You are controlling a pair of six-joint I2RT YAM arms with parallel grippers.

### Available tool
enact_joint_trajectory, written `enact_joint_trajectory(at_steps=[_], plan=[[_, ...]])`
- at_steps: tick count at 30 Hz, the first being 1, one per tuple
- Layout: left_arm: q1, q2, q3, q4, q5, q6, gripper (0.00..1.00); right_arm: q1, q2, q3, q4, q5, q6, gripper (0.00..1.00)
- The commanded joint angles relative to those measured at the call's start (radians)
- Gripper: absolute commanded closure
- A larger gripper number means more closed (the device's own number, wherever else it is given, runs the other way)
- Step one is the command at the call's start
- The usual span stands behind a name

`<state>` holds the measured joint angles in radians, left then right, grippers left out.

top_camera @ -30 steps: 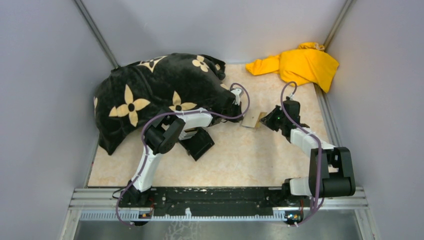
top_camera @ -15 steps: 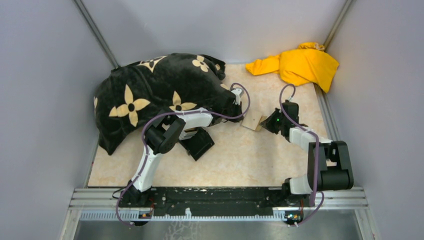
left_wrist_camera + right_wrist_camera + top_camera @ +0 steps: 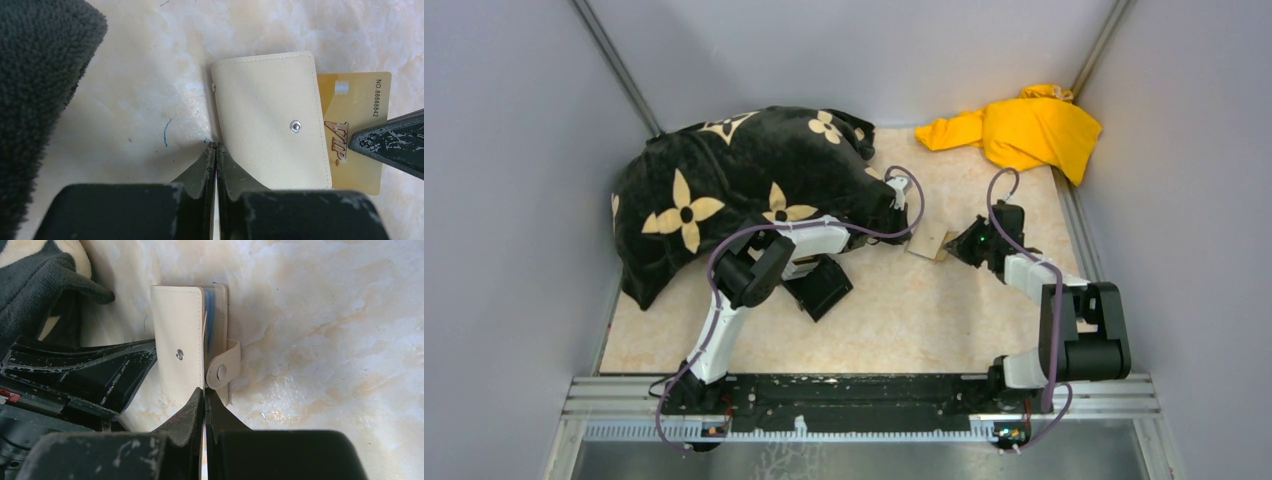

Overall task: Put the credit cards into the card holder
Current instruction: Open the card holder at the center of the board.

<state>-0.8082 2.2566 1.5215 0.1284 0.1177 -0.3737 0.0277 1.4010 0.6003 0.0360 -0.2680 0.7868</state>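
Cream card holder; gold card apparently half-inserted.

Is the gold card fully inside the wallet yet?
No: most of the gold VIP card sticks out beyond the edge of the cream folding wallet.

2 arms, white links w/ black joints: left arm, right arm. Purple cable along each. Left gripper black, paint scuffed.

"VIP", "NO.88888842" on gold card
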Motion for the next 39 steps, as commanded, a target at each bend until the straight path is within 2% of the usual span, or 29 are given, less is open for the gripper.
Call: enact_joint_trajectory(at_steps=[1, 39], plan=[[-0.02, 0.087, -0.051, -0.162, 0.007, 0.004, 0.92, -0.015, -0.024, 0.02, 0.045, -0.043, 0.025, 1.0], [-0.02, 0.095, -0.05, -0.167, 0.003, 0.011, 0.94, -0.099, -0.051, 0.018, 0.013, -0.194, 0.063, 1.0]])
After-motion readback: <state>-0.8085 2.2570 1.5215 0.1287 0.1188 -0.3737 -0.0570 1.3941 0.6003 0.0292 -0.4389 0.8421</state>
